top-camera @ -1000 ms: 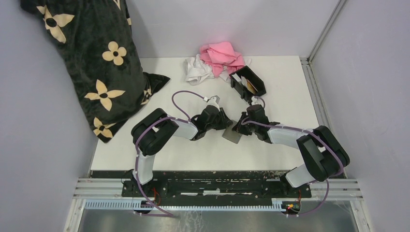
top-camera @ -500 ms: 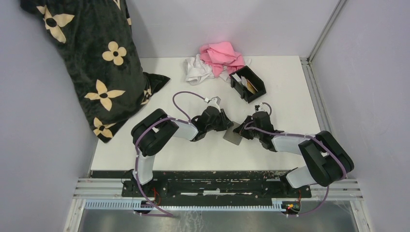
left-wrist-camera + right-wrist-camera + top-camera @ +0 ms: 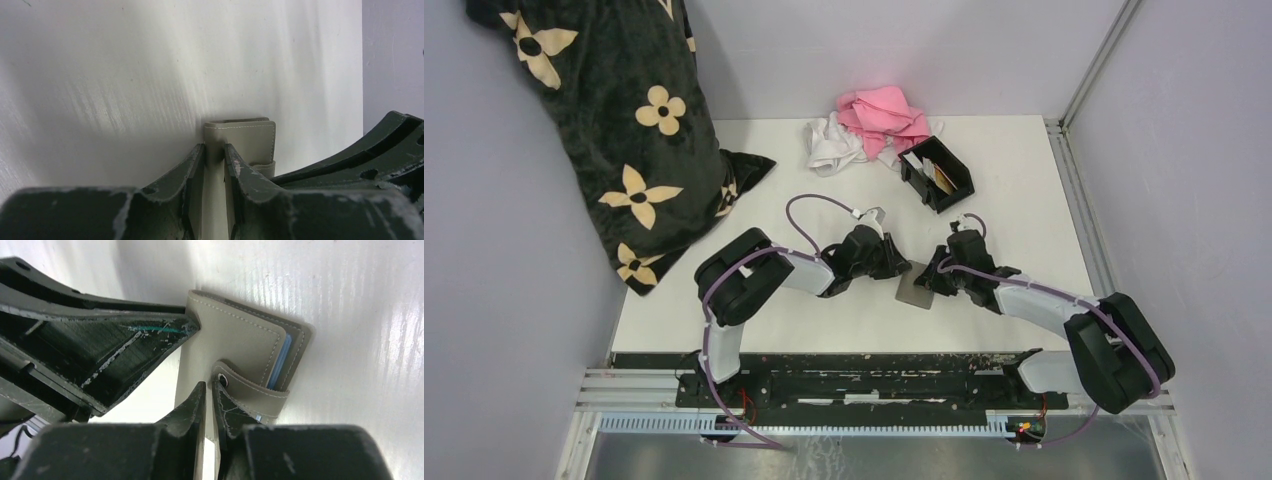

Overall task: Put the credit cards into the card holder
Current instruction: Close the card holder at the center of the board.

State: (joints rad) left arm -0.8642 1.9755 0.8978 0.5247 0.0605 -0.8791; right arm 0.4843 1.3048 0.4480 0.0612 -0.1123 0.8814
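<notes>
A grey folding wallet [image 3: 914, 292] lies mid-table. My left gripper [image 3: 215, 147] is shut on the wallet's [image 3: 250, 137] left edge. From the right, my right gripper [image 3: 207, 385] is at the wallet [image 3: 235, 340] beside its snap strap [image 3: 250, 387]. Its jaws are only a narrow slit apart, and I see nothing pinched between them. A light blue credit card [image 3: 281, 362] shows edge-on inside the wallet. The black card holder [image 3: 961, 180] stands farther back with a tan card [image 3: 942, 176] and a white card [image 3: 916, 160] in it.
A big black cushion with cream flowers [image 3: 624, 130] leans at the back left. A pink cloth [image 3: 882, 115] and a white cloth [image 3: 832, 145] are heaped at the back, just behind the card holder. Grey walls close in the table on three sides.
My right gripper has moved a little to the front right at the wallet, and its jaws have parted slightly. The wallet has slid a little to the right. The left gripper keeps its hold.
</notes>
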